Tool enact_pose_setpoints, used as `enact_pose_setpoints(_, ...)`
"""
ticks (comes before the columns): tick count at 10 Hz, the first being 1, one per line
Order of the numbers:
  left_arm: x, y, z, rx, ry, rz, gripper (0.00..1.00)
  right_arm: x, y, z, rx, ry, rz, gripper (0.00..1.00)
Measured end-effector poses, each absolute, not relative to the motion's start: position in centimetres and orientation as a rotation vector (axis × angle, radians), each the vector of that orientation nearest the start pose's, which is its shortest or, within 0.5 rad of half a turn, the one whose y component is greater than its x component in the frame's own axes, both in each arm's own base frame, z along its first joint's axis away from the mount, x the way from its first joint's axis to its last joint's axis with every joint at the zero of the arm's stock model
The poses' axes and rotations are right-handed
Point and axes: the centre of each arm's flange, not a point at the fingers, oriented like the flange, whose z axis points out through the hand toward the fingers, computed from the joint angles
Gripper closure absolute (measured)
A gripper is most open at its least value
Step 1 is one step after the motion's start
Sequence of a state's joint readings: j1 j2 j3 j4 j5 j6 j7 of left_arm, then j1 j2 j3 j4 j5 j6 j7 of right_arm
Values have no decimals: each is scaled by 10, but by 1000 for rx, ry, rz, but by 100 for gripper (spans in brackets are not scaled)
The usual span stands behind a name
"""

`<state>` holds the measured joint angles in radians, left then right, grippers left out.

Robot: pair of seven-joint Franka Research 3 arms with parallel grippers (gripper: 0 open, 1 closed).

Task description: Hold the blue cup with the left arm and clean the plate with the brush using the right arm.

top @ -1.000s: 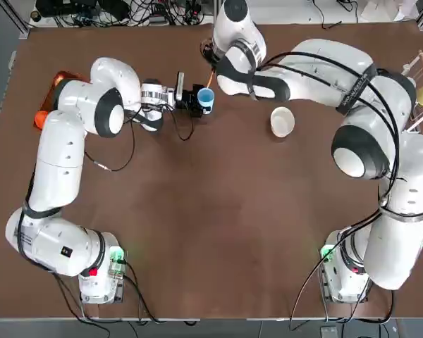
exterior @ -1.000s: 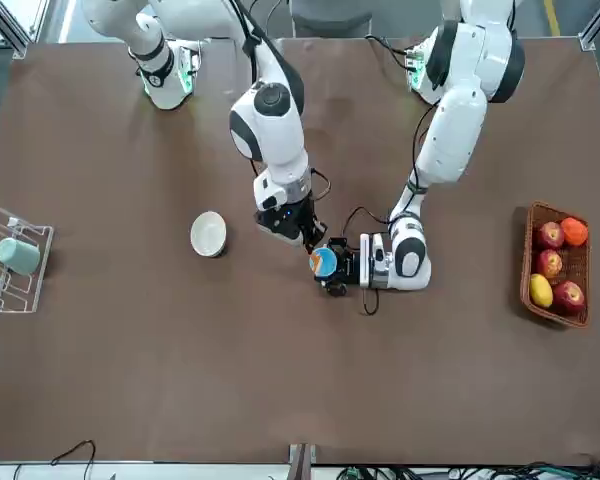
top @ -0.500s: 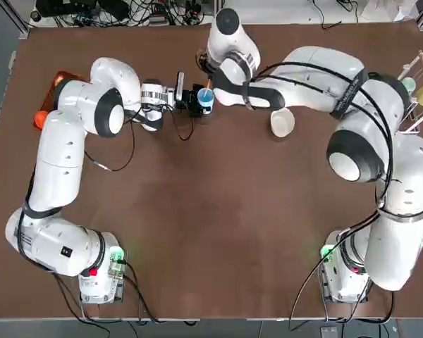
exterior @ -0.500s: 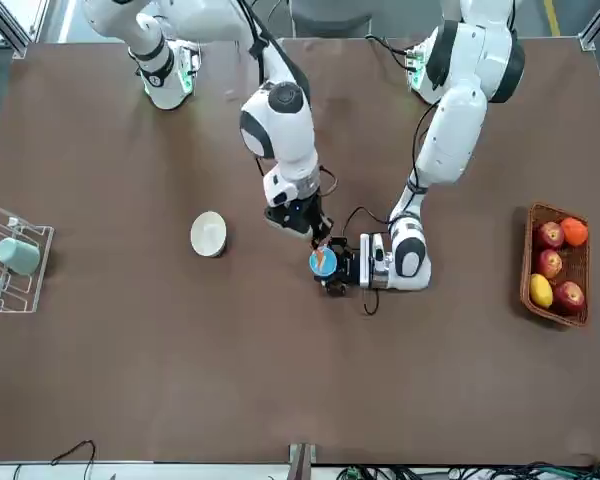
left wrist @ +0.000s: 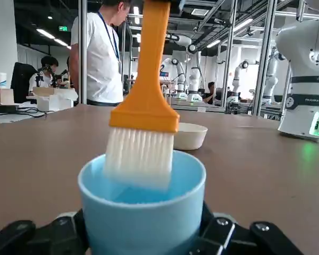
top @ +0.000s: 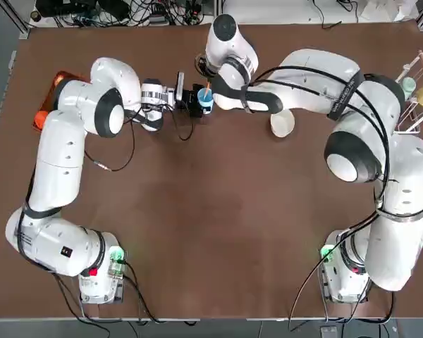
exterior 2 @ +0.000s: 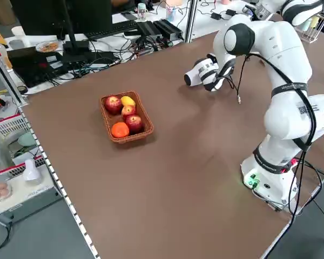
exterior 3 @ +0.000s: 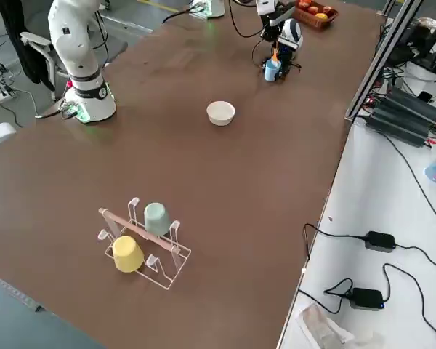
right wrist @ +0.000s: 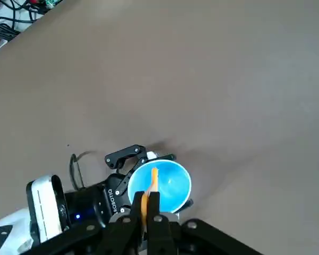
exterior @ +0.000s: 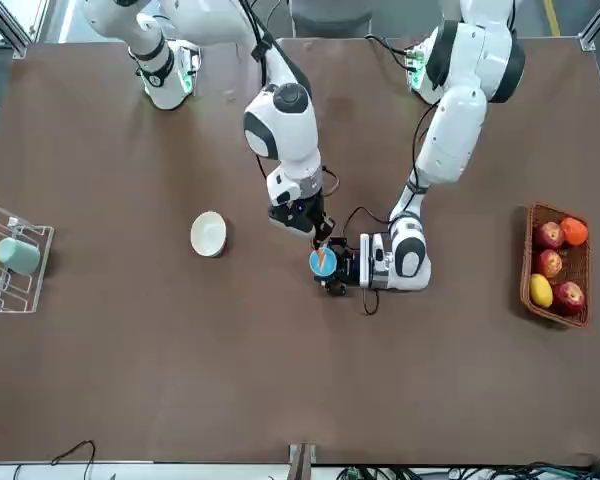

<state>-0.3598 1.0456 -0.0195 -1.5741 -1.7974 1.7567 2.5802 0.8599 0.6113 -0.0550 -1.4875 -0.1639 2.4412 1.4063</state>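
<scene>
Brush [left wrist: 147,90] held upright, orange handle up, white bristles dipping into the blue cup [left wrist: 142,210]. Left gripper [top: 195,101], lying level along the table [top: 218,225], clamps the cup's sides; right gripper [right wrist: 147,212], pointing down, pinches the brush handle. Only the left wrist view shows the plate [left wrist: 189,135] behind the cup.

White lettering reading "FRANKA ROBOTICS" runs around the dark band of a white robot arm [left wrist: 307,79] standing in the background of the left wrist view. In the right wrist view the black body of the left gripper [right wrist: 149,178] bears white print beside the blue cup [right wrist: 162,186], reading roughly "DOROBOT". No other text is legible
</scene>
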Motion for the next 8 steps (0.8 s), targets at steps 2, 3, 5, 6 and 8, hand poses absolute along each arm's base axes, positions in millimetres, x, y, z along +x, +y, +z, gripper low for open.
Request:
enact_pose_setpoints(2, 571, -320, 48, 1202, -1232, 1091, 31, 508, 540, 347, -2800, 680, -423, 95)
enact_pose_setpoints(3, 571, -320, 48, 1202, -1234, 1091, 31, 507, 541, 344, -2805, 677, -422, 95)
enact_pose_setpoints(5, 571, -321, 48, 1203, -1235, 1091, 31, 507, 541, 334, -2823, 665, -429, 95)
enact_pose_setpoints(6, 571, -321, 48, 1203, -1235, 1091, 31, 507, 541, 330, -2831, 663, -429, 95)
enact_pose_setpoints(8, 571, -321, 48, 1203, -1236, 1091, 31, 506, 541, 321, -2845, 656, -432, 95)
